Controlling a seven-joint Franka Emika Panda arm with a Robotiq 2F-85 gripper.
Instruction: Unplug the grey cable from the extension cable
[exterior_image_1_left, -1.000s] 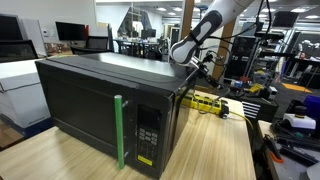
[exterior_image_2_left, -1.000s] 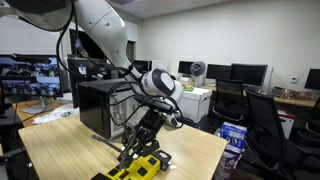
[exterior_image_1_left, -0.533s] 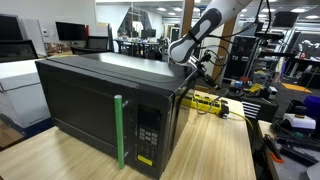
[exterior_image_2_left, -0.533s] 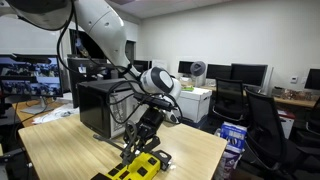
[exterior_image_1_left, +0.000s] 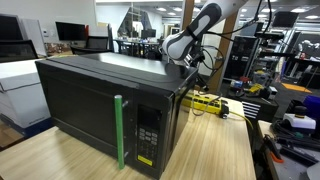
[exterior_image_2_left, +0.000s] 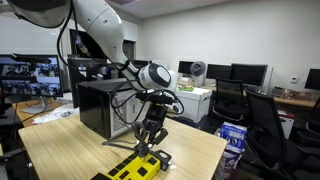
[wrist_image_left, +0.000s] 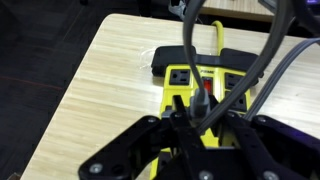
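Note:
In the wrist view the yellow extension cable (wrist_image_left: 171, 98), with its black sockets, lies on the wooden table right below my gripper (wrist_image_left: 197, 116). The gripper is shut on the small plug of the grey cable (wrist_image_left: 198, 100) and holds it just above the strip. The thin dark cord runs up and away from the plug. In both exterior views the gripper (exterior_image_1_left: 195, 68) (exterior_image_2_left: 150, 138) hangs a little above the yellow strip (exterior_image_1_left: 206, 102) (exterior_image_2_left: 135, 168), beside the microwave. Whether the plug's pins are out of the socket is hidden by the fingers.
A large black microwave (exterior_image_1_left: 100, 100) (exterior_image_2_left: 100, 108) with a green door handle stands close beside the strip. A second thick dark cable (wrist_image_left: 262, 60) crosses the wrist view. The table edge (wrist_image_left: 95, 60) is near, with office chairs (exterior_image_2_left: 270, 120) and desks beyond.
The arm has moved a little sideways above the yellow strip, with the gripper still shut on the plug. The strip has not moved.

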